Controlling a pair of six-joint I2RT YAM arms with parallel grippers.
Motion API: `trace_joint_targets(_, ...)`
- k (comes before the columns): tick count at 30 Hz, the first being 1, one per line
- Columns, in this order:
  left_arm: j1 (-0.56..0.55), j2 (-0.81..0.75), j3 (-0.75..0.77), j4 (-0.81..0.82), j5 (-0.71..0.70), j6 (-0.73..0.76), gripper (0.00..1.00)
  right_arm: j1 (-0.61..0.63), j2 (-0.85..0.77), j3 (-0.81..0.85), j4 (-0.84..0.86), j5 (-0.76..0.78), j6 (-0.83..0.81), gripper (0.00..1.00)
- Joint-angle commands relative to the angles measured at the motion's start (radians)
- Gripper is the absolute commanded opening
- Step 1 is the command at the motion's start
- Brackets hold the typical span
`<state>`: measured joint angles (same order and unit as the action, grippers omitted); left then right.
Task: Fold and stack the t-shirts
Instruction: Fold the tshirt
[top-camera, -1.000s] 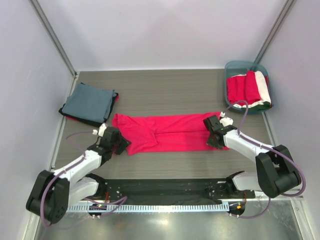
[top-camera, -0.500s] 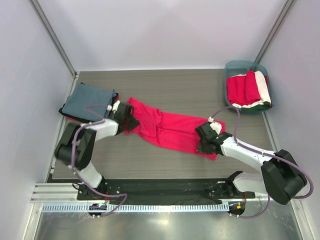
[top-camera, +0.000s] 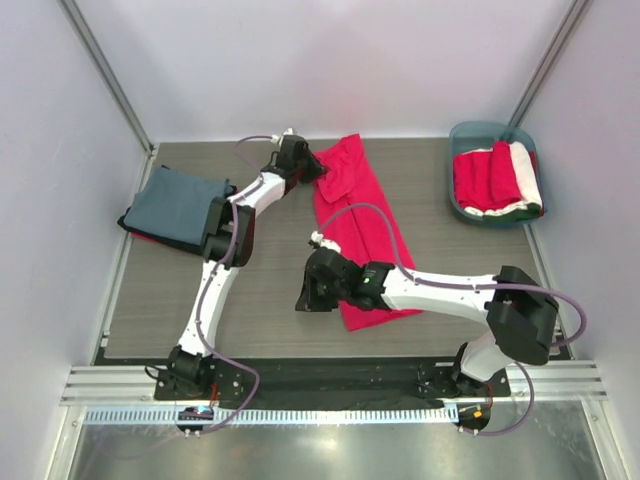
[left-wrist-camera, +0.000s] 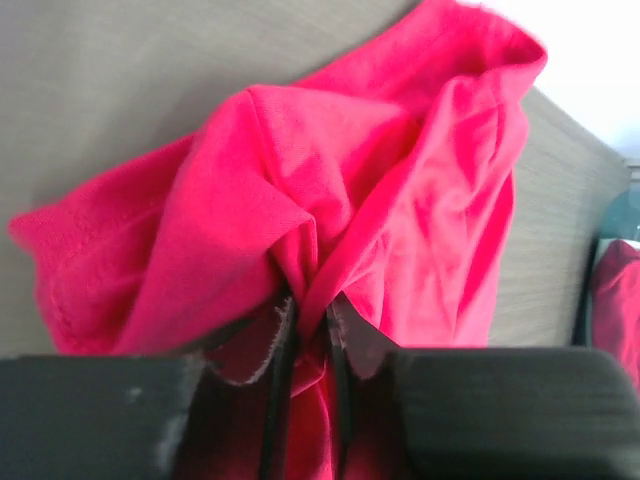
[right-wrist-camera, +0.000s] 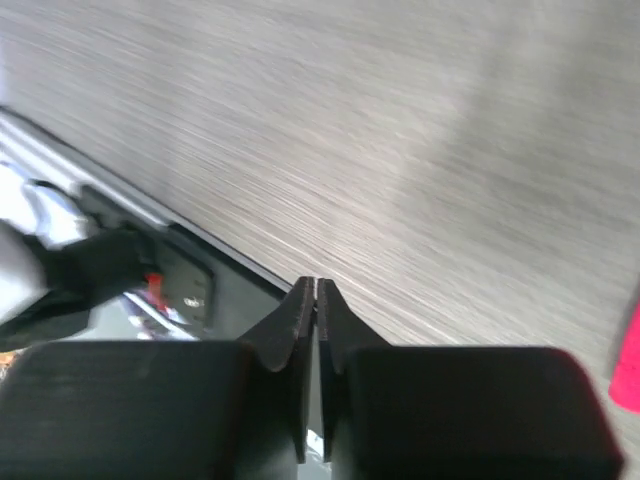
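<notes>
A crimson-red t-shirt (top-camera: 362, 235) lies stretched on the table from the back middle toward the near middle. My left gripper (top-camera: 303, 166) is at the back, shut on the shirt's bunched far end (left-wrist-camera: 350, 200); cloth is pinched between its fingers (left-wrist-camera: 283, 360). My right gripper (top-camera: 304, 298) is shut and empty, just left of the shirt's near end, low over bare table (right-wrist-camera: 400, 130). A sliver of red (right-wrist-camera: 628, 372) shows at that view's right edge. A folded slate blue-grey t-shirt (top-camera: 178, 205) lies at the left on a red one.
A teal tub (top-camera: 470, 132) at the back right holds folded red (top-camera: 480, 180) and white (top-camera: 525, 175) shirts. The black base rail (top-camera: 330, 378) runs along the near edge. Walls close in on the left, back and right.
The left gripper swept from the left middle to the back, dragging its end of the red shirt, which turned from crosswise to lengthwise. The right gripper moved left and no longer holds cloth.
</notes>
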<state>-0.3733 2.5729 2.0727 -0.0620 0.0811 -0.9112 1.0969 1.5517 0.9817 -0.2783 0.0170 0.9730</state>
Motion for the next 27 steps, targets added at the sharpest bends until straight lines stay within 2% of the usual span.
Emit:
trace_joint_targets(1, 0.014, 0.087, 0.228, -0.145, 0.072, 0.077, 0.22, -0.058, -0.100, 0.035, 0.039, -0.023, -0.080, 0.14)
trace_joint_targets(2, 0.022, 0.101, 0.246, -0.134, 0.063, 0.083, 0.32, -0.116, -0.128, 0.014, 0.039, -0.025, -0.092, 0.16)
trace_joint_targets(3, 0.031, 0.101, 0.256, -0.118, 0.062, 0.090, 0.36, -0.161, -0.151, 0.005, 0.039, -0.057, -0.120, 0.18)
trace_joint_targets(4, 0.051, 0.101, 0.254, -0.099, 0.063, 0.087, 0.47, -0.205, -0.191, -0.004, 0.028, -0.083, -0.134, 0.18)
trace_joint_targets(5, 0.062, 0.102, 0.254, -0.076, 0.066, 0.081, 0.52, -0.289, -0.208, -0.015, 0.018, -0.097, -0.158, 0.18)
trace_joint_targets(6, 0.071, 0.102, 0.256, -0.068, 0.075, 0.078, 0.54, -0.322, -0.223, -0.014, -0.005, -0.097, -0.183, 0.18)
trace_joint_targets(7, 0.089, 0.099, 0.257, -0.064, 0.088, 0.077, 0.60, -0.348, -0.240, -0.009, -0.066, -0.066, -0.235, 0.19)
trace_joint_targets(12, 0.116, -0.023, 0.176, -0.009, 0.176, 0.141, 0.63, -0.460, -0.288, 0.003, -0.234, 0.054, -0.324, 0.22)
trace_joint_targets(15, 0.114, -0.142, 0.093, -0.018, 0.139, 0.193, 0.67, -0.537, -0.288, -0.052, -0.265, 0.029, -0.321, 0.21)
trace_joint_targets(19, 0.116, -0.290, -0.019, -0.059, 0.051, 0.253, 0.73, -0.595, -0.300, -0.135, -0.265, 0.076, -0.289, 0.23)
trace_joint_targets(21, 0.114, -0.333, -0.062, -0.078, 0.040, 0.271, 0.73, -0.601, -0.291, -0.169, -0.268, 0.103, -0.260, 0.23)
trace_joint_targets(25, 0.113, -0.481, -0.186, -0.102, 0.106, 0.244, 0.73, -0.603, -0.286, -0.207, -0.289, 0.187, -0.218, 0.24)
trace_joint_targets(27, 0.105, -0.543, -0.304, -0.101, 0.117, 0.207, 0.73, -0.603, -0.291, -0.224, -0.295, 0.224, -0.201, 0.25)
